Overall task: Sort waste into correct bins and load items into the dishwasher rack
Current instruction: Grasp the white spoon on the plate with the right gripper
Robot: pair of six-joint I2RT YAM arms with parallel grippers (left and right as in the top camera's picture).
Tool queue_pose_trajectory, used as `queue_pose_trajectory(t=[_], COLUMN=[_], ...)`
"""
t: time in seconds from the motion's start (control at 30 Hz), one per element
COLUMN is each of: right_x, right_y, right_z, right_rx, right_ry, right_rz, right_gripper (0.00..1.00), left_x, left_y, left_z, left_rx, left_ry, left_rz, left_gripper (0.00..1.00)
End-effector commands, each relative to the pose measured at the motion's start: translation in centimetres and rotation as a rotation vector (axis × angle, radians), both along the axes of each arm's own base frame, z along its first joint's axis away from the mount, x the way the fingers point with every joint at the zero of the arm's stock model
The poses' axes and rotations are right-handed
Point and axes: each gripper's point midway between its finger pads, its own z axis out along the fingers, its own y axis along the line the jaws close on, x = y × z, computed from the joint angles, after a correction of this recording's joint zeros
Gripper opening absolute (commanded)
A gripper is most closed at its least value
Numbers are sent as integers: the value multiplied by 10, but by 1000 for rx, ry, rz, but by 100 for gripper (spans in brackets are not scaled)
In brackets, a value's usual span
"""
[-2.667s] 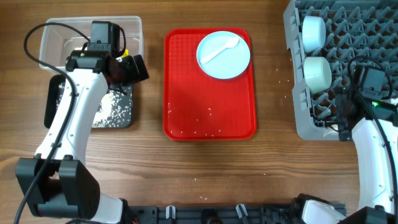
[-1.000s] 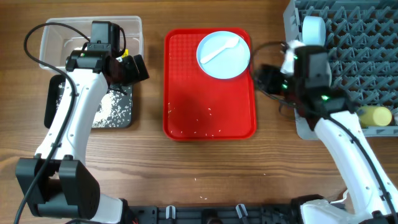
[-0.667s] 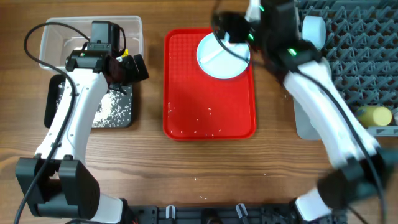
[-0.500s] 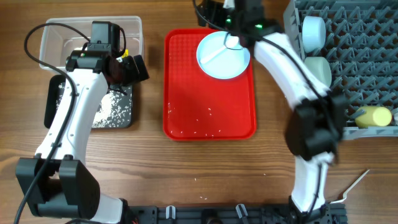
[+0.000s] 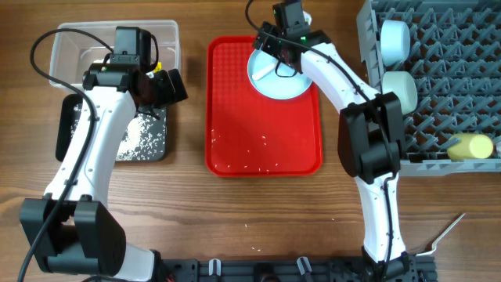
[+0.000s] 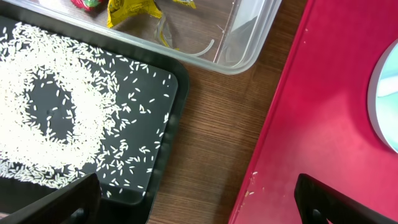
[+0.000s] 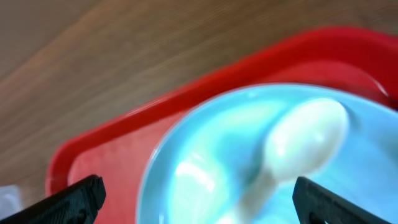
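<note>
Right fingers point(image 7: 199, 202) spread wide, gripping nothing. The white plastic spoon point(image 7: 298, 146) lies just below and between them, smooth and rounded, in the glossy pale blue plate point(image 7: 205, 124), so this looks like a lineup for a pickup. The textured red tray point(image 5: 262, 117) sits beneath. Left fingers point(image 6: 199, 202) gape too, empty, with rice grains point(image 6: 50, 112) scattered in the matte black tub point(image 6: 177, 106) just beyond one tip.
</note>
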Motion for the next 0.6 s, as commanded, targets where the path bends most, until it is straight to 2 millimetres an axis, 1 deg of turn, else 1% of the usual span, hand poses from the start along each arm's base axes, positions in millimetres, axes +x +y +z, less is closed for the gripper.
queue_pose_trajectory(t=[0.0, 0.03, 0.07, 0.13, 0.3, 0.33, 0.37, 0.47, 0.5, 0.57], right_x=[1, 1, 0, -3, -10, -10, -11, -11, -11, -12], right_y=[5, 7, 10, 11, 7, 7, 7, 7, 7, 7], right_z=[-16, -18, -26, -33, -41, -42, -43, -43, -43, -44], right_rx=[-25, -28, -34, -41, -50, -49, -50, -51, -55, -57], right_ry=[5, 3, 11, 26, 68, 70, 71, 72, 71, 76], right_rz=[-57, -55, -51, -47, -68, -70, -71, -69, -62, -60], right_gripper=[100, 98, 94, 82, 61, 60, 56, 31, 25, 7], left_x=[0, 0, 0, 0, 0, 0, 0, 0, 0, 0], left_y=[2, 2, 2, 2, 2, 2, 2, 2, 2, 2], left_z=[-3, -3, -3, -3, -3, -3, -3, -3, -3, -3], left_rx=[-1, -1, -1, -1, -1, -1, -1, -1, -1, -1], left_ry=[8, 8, 8, 8, 8, 8, 8, 8, 8, 8], left_rz=[15, 15, 15, 15, 15, 15, 15, 15, 15, 15], left_gripper=[100, 100, 100, 100, 100, 100, 100, 100, 100, 100])
